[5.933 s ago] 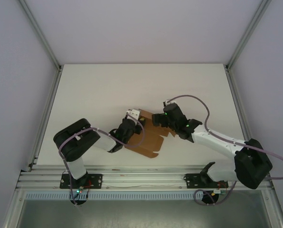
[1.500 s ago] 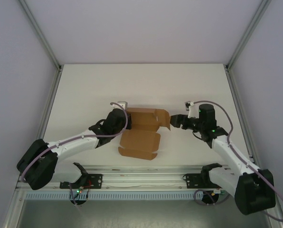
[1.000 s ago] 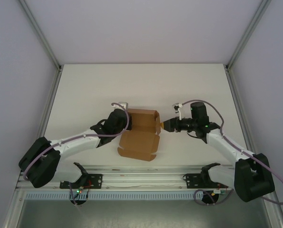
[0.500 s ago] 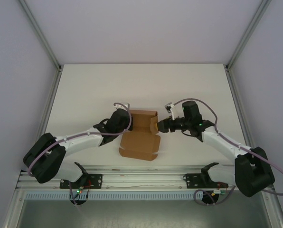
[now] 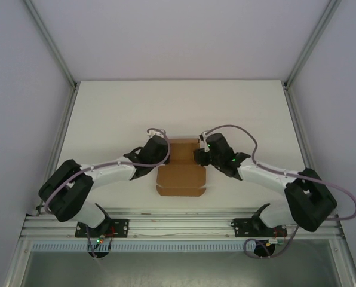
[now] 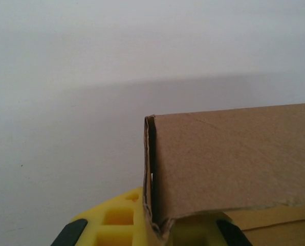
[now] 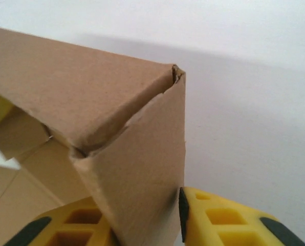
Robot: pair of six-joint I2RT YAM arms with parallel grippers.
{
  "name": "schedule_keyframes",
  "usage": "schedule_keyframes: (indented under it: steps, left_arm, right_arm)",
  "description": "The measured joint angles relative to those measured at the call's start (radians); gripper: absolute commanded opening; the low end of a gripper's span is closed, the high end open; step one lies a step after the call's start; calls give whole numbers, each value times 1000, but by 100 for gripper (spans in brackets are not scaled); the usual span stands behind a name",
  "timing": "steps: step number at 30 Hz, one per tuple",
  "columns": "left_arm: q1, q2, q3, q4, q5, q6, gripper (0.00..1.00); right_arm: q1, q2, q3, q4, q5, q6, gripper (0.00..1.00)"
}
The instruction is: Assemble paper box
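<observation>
Kraft cardboard: the paper box (image 5: 180, 178) sits at the centre of the top view. Its near panel lies flat on the white table (image 5: 118, 107) and its far part is raised between my two grippers.
What changed: over the last second and a half the right side flap, which was splayed out toward the right arm, has folded up. The box outline has narrowed and squared to the table edge.
Right gripper (image 5: 199, 156): it has closed in from the right and now sits against the box's right side. In its wrist view a standing wall and the corner fold (image 7: 142, 133) run down between the yellow pads (image 7: 224, 220), and the jaws are still closing on the cardboard.
Left gripper (image 5: 165, 154): it is at the box's left side. Its wrist view shows the wall's doubled edge (image 6: 151, 169) clamped between the yellow fingers (image 6: 116, 223).
Meaning: I judge both side walls are now up and the tray is taking shape, but the near panel is still unfolded.
Risk: the right corner looks creased and may spring back if released.
</observation>
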State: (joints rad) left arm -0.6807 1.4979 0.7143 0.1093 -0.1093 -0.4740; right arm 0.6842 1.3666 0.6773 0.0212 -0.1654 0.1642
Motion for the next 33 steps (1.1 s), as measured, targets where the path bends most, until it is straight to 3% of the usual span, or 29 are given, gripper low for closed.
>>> schedule_keyframes:
  steps: [4, 7, 19, 28, 29, 33]
  left_arm:
    - [-8, 50, 42, -32, -35, -20, 0]
    - [-23, 77, 80, -67, -69, -37, 0]
    - [-43, 113, 149, -110, -95, -148, 0]
    - [-38, 128, 149, -98, -53, -166, 0]
    - [-37, 128, 149, -98, -56, -166, 0]
    - [-37, 129, 149, -100, -65, -166, 0]
  right_arm:
    - [43, 96, 55, -8, 178, 43, 6]
    - [71, 161, 112, -51, 303, 64, 1]
    - [138, 400, 356, -308, 718, 349, 0]
    - [144, 498, 406, -341, 798, 442, 0]
    - [144, 494, 389, -303, 797, 426, 0]
    - [140, 405, 221, -36, 734, 316, 16]
